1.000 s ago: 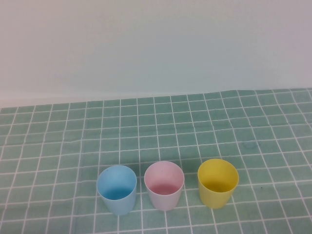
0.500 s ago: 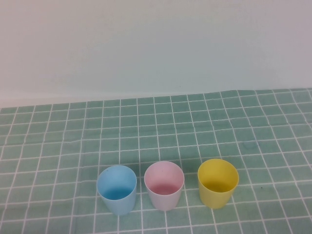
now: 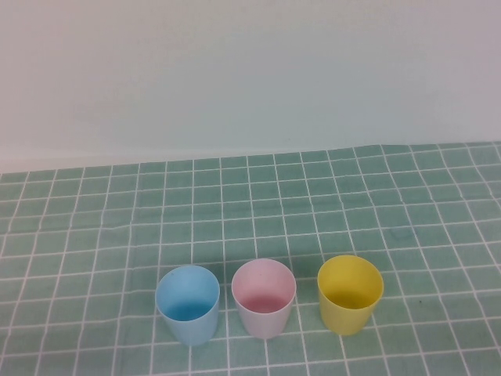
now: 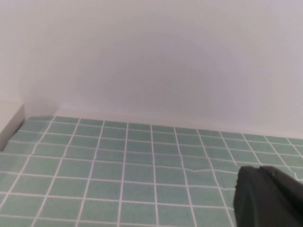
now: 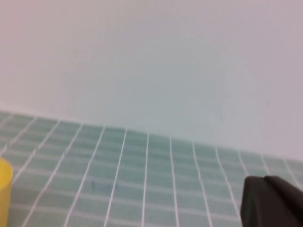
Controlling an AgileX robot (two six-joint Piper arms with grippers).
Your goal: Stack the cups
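Note:
Three small tapered cups stand upright in a row near the front of the table in the high view: light blue cup (image 3: 187,304) on the left, pale pink cup (image 3: 264,298) in the middle, yellow cup (image 3: 350,294) on the right. They stand apart, none inside another. Neither arm shows in the high view. My left gripper (image 4: 258,168) shows only in the left wrist view, dark fingers pressed together, empty, above the cloth. My right gripper (image 5: 264,177) shows only in the right wrist view, fingers together, empty. An edge of the yellow cup (image 5: 3,189) shows in the right wrist view.
A green cloth with a white grid (image 3: 313,211) covers the table. A plain pale wall (image 3: 250,70) rises behind it. The cloth's back edge (image 4: 142,122) meets the wall.

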